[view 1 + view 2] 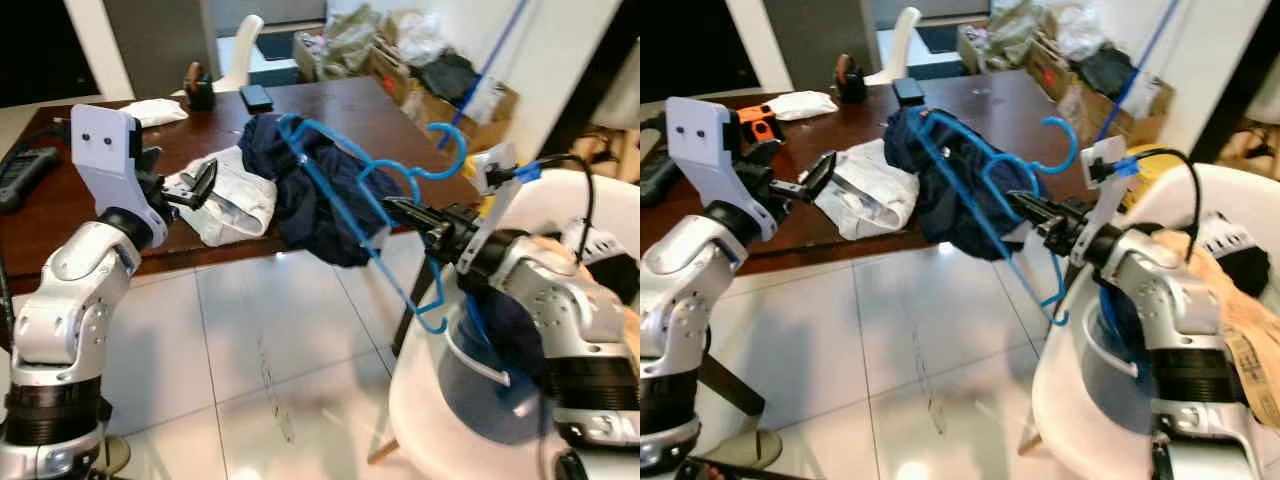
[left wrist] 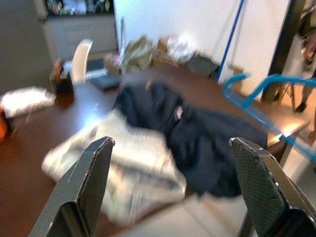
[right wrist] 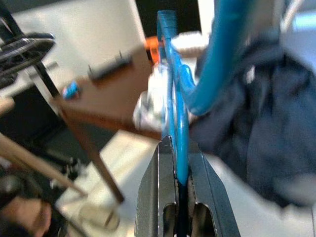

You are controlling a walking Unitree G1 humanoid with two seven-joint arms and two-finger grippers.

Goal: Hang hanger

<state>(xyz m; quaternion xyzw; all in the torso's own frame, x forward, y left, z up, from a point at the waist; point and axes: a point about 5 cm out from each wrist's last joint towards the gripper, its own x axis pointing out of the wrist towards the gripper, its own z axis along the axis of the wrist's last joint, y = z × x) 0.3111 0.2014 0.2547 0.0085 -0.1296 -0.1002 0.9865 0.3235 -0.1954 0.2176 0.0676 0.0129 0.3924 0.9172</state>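
Note:
A blue plastic hanger (image 1: 370,195) is held in the air over the front right edge of the brown table (image 1: 70,215), its hook (image 1: 450,150) pointing up toward the right. My right gripper (image 1: 405,212) is shut on its shoulder, near the hook. A dark navy garment (image 1: 315,185) lies bunched on the table under and behind the hanger, hanging over the edge. A white garment (image 1: 235,200) lies beside it. My left gripper (image 1: 205,185) is open, hovering over the white garment's left end, fingers (image 2: 84,187) wide apart.
A white chair (image 1: 450,400) with dark clothes stands under my right arm. A phone (image 1: 256,97), a small dark holder (image 1: 199,90) and a white cloth (image 1: 155,110) sit at the table's back. Boxes and bags (image 1: 400,60) are piled by the far wall. White tiled floor (image 1: 270,380) lies in front.

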